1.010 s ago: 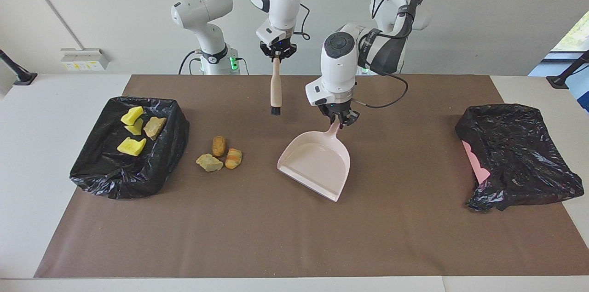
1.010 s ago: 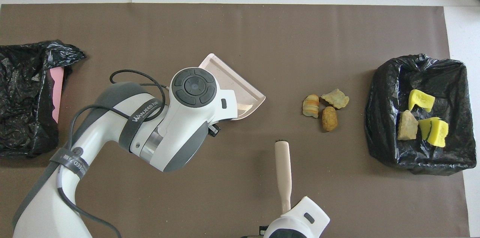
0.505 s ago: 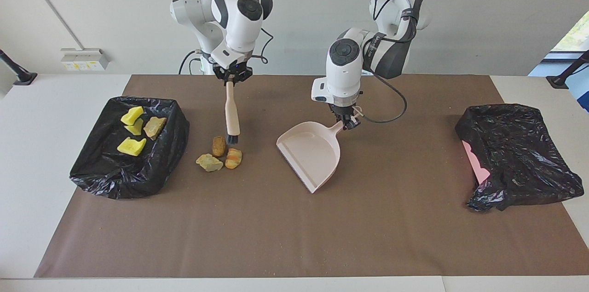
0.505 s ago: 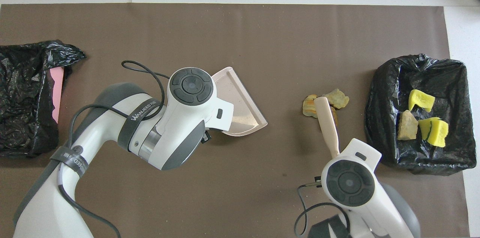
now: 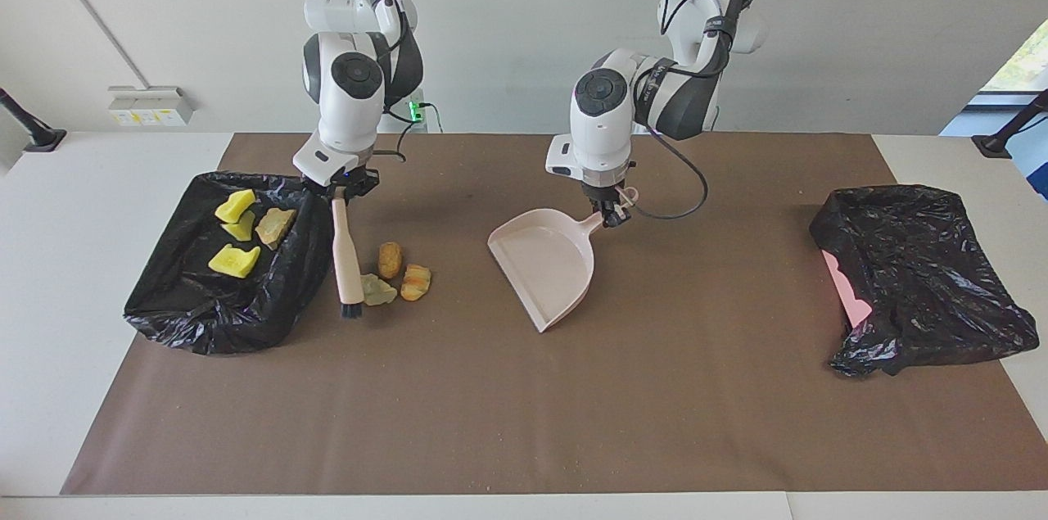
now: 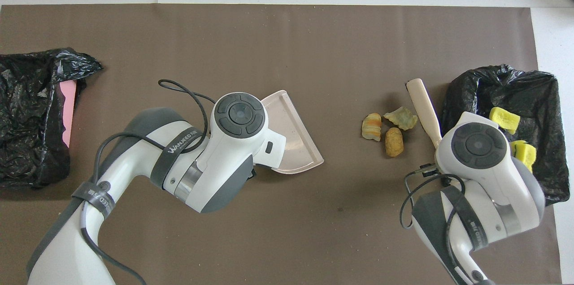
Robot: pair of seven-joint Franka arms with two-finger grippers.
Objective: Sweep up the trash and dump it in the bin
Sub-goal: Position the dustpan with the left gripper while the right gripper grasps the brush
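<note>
Two high cameras, opposed, share the table point(image 5: 524, 422).

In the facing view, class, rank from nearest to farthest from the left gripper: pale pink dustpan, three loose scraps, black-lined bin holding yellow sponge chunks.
1. Pale pink dustpan, held by the left gripper.
2. Three loose scraps, on the mat beside the brush.
3. Black-lined bin, at the right arm's end.

From overhead, the right arm's wrist point(image 6: 480, 150) hid its gripper and part of the scraps in the bin point(image 6: 545, 96). The left arm's wrist point(image 6: 237, 116) covered the dustpan point(image 6: 291, 132) handle. The other bag point(image 6: 27, 114) was cut off at the edge. Whether the brush point(image 5: 347, 258) bristles touched the mat was unclear.
</note>
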